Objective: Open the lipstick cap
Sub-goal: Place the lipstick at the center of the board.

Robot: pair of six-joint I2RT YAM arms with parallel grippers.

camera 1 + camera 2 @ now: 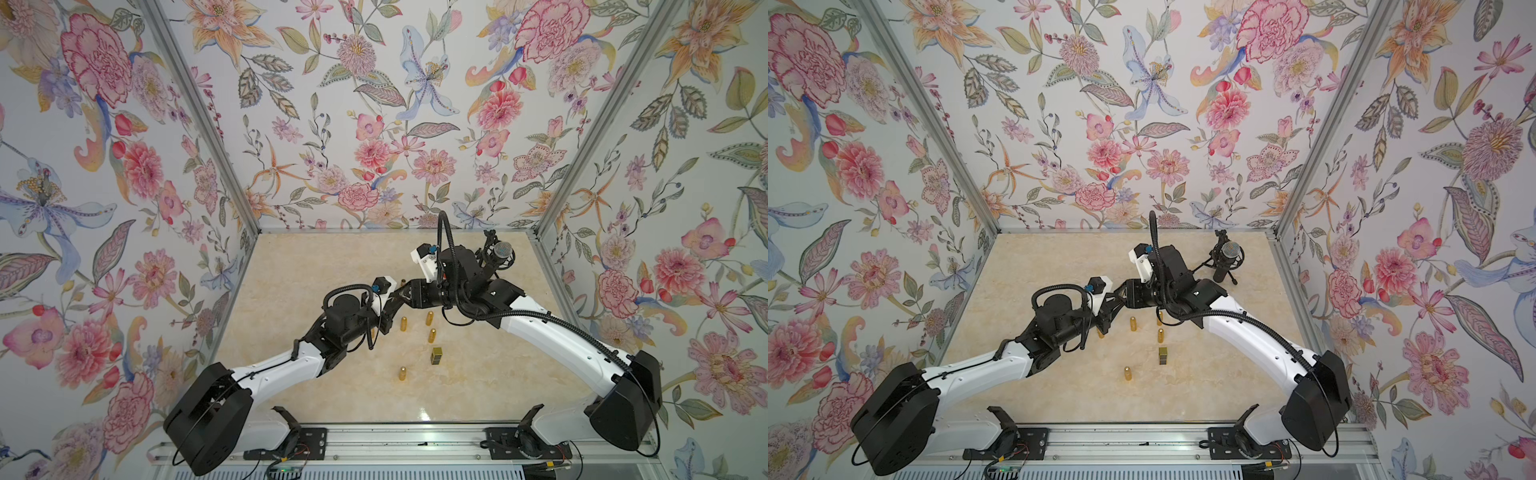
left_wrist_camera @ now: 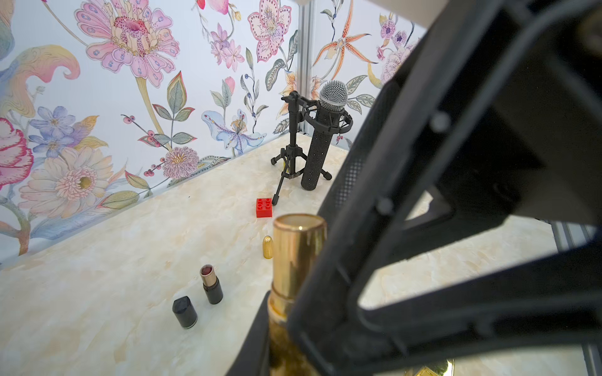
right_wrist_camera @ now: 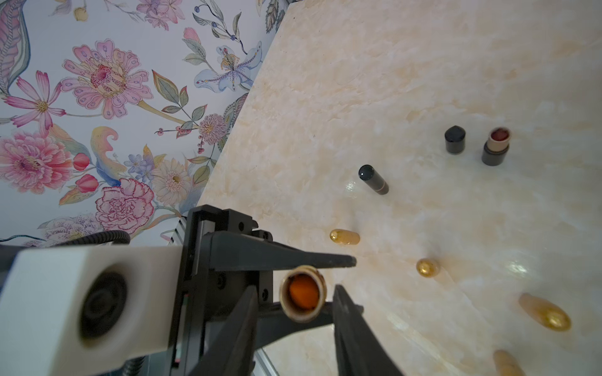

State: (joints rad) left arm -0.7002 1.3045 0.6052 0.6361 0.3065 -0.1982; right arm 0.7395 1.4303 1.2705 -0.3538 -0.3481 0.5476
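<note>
So here's where we're at: the left gripper [image 3: 355, 284] is clamped on the gold lipstick [image 2: 298, 254], holding it up over the marble table [image 1: 291, 291], about where the two arms meet. From the right wrist view we're looking straight into the tube's open end, with the orange stick [image 3: 303, 293] showing inside. The right gripper [image 3: 294, 289] has its fingers [image 3: 348, 325] apart, one on each side of that end, and as far as we can see neither one is touching it. Down on the table we've got a black lipstick [image 2: 211, 288] standing open with its black cap [image 2: 185, 312] just beside it, a few gold bullet-shaped tubes [image 1: 429, 318], a red toy brick [image 2: 264, 207] and a microphone [image 2: 325, 130] near the back corner.
</note>
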